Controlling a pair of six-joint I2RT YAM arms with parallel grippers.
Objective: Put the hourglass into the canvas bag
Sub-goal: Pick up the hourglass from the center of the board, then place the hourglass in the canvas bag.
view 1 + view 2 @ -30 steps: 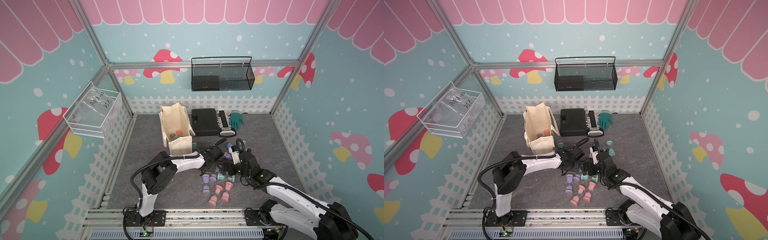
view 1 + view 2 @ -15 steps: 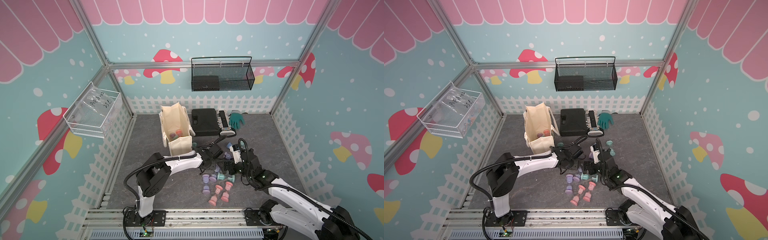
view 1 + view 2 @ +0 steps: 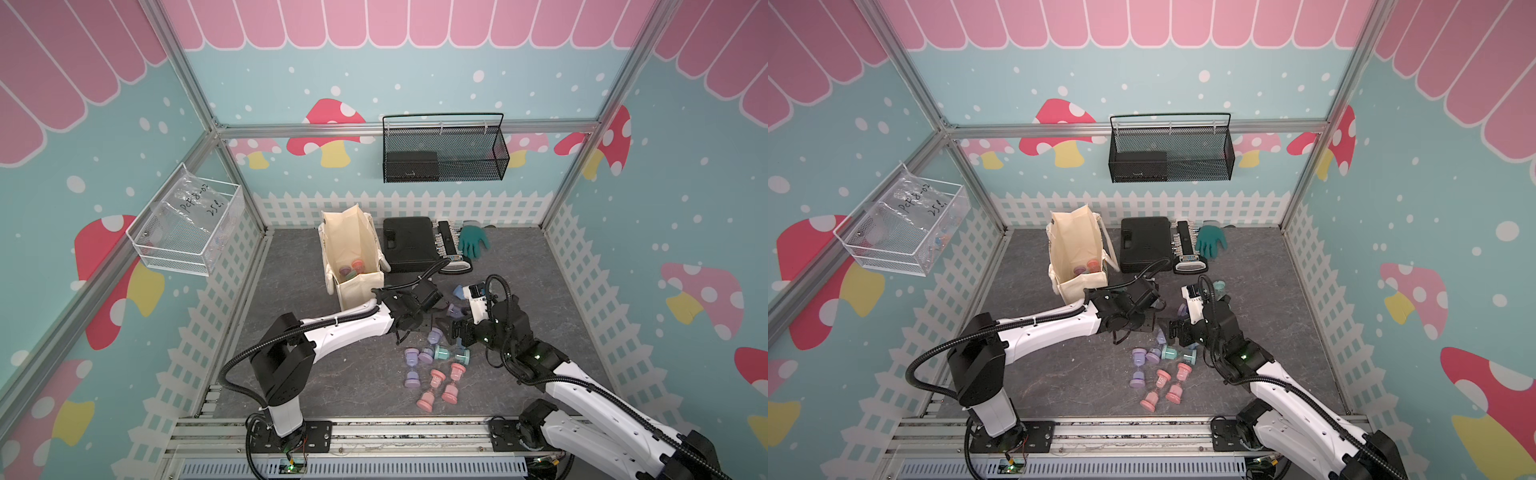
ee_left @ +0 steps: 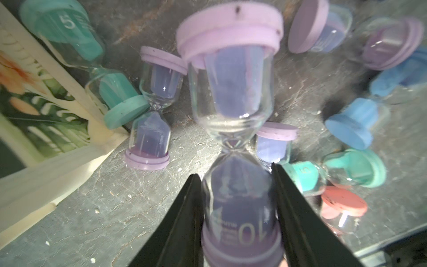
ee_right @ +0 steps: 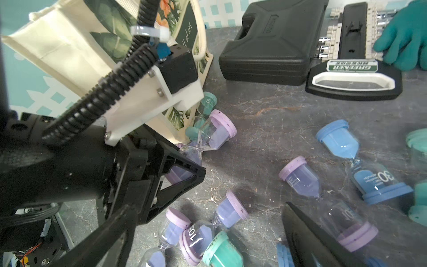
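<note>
My left gripper point(image 4: 234, 171) is shut on the lower bulb of a purple hourglass point(image 4: 231, 92) marked 10. It holds the hourglass tilted about a hand's width above the floor. In the right wrist view the held hourglass point(image 5: 209, 135) points its far cap at the bottom corner of the canvas bag point(image 5: 69, 53). In both top views the cream bag point(image 3: 353, 245) point(image 3: 1075, 245) stands open behind the left gripper point(image 3: 434, 318), with hourglasses point(image 3: 351, 268) inside. My right gripper point(image 5: 208, 205) point(image 3: 451, 330) is open and empty over loose purple hourglasses point(image 5: 231, 210), close to the left gripper.
Pink point(image 3: 436, 386), purple point(image 3: 413, 368), teal point(image 3: 451, 354) and blue point(image 3: 459, 291) hourglasses lie on the floor between the arms. A black hard case point(image 3: 409, 243), a socket rail point(image 3: 451, 249) and a teal glove point(image 3: 473, 241) lie at the back. A wire basket point(image 3: 444, 151) and a clear bin point(image 3: 187, 228) hang on the walls.
The left arm's elbow has swung left and its gripper has risen toward the bag, still shut on the purple hourglass. The right gripper has risen.
</note>
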